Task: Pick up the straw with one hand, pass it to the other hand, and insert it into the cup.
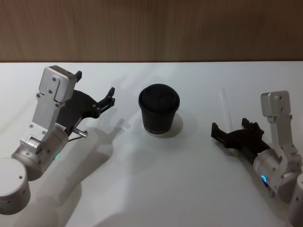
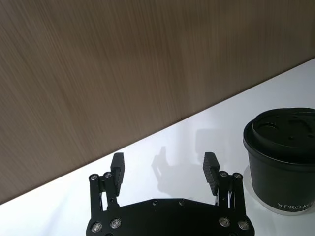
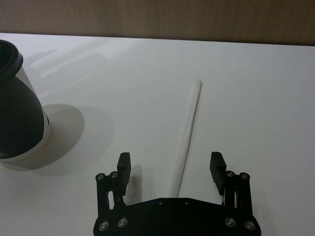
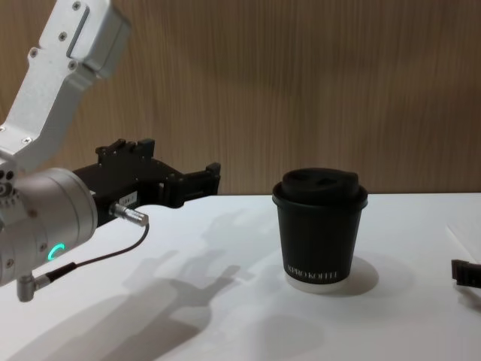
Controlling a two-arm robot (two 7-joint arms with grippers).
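The white straw (image 3: 188, 132) lies flat on the white table, right of the cup, and also shows faintly in the head view (image 1: 226, 106). My right gripper (image 3: 170, 167) is open at the straw's near end, one finger on each side, not touching it; the head view places this gripper (image 1: 230, 126) at the table's right. The black lidded cup (image 1: 158, 109) stands upright mid-table, with white lettering (image 4: 321, 229). My left gripper (image 1: 97, 85) hovers open and holds nothing left of the cup (image 2: 283, 167), fingers spread (image 2: 164, 169). The chest view has it raised above the table (image 4: 180, 177).
A wood-grain wall (image 1: 151, 28) runs along the table's far edge. The white table (image 1: 151, 189) is bare in front of the cup and between the two arms. A black cable (image 4: 90, 259) hangs under the left wrist.
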